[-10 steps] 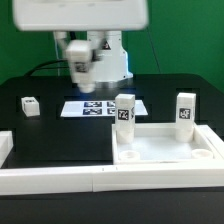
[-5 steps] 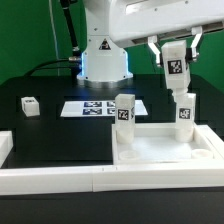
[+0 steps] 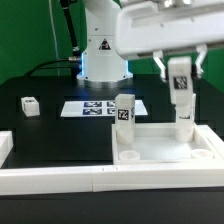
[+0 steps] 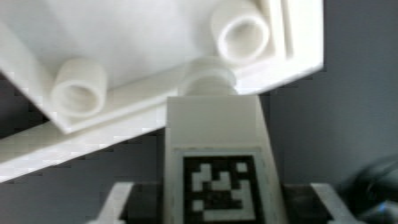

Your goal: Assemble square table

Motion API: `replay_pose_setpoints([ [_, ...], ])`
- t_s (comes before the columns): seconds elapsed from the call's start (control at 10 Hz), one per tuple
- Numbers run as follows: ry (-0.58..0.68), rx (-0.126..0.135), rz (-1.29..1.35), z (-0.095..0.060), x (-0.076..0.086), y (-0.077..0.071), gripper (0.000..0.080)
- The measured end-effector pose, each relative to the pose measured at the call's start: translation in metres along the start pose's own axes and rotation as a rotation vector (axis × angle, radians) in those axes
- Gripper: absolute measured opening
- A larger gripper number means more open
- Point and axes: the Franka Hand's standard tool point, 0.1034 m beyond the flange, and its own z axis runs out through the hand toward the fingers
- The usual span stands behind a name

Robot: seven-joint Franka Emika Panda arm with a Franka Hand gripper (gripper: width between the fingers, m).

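Note:
The square table panel lies at the exterior view's right, rim up. One tagged white leg stands in its far-left corner and another at its far right. My gripper is shut on a third tagged leg and holds it upright in front of the far-right one, covering that leg's top. In the wrist view the held leg sits between my fingers, above the panel's corner with two round openings. A fourth small leg lies on the black table at the left.
The marker board lies flat behind the panel, in front of the robot base. Long white border bars run along the front edge and the left side of the work area.
The arm has swung from the back left over to the right with the leg in its grip. Since half a second ago it has come lower and slightly further right.

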Motion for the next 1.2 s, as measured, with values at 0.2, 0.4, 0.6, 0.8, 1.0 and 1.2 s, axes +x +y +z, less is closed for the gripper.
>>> replay_pose_setpoints([
  [0.2, -0.011, -0.026, -0.079, 0.006, 0.004, -0.024, 0.0287],
  [0.4, -0.014, -0.031, -0.076, 0.008, 0.002, -0.021, 0.0287],
  [0.6, -0.015, -0.033, -0.078, 0.008, 0.002, -0.020, 0.0287],
  [0.8, 0.005, -0.047, -0.134, 0.020, 0.004, -0.018, 0.0287],
  [1.0, 0.051, -0.042, -0.144, 0.024, 0.016, -0.014, 0.0287],
  [1.2, 0.068, -0.029, -0.141, 0.033, 0.011, -0.013, 0.0287],
])
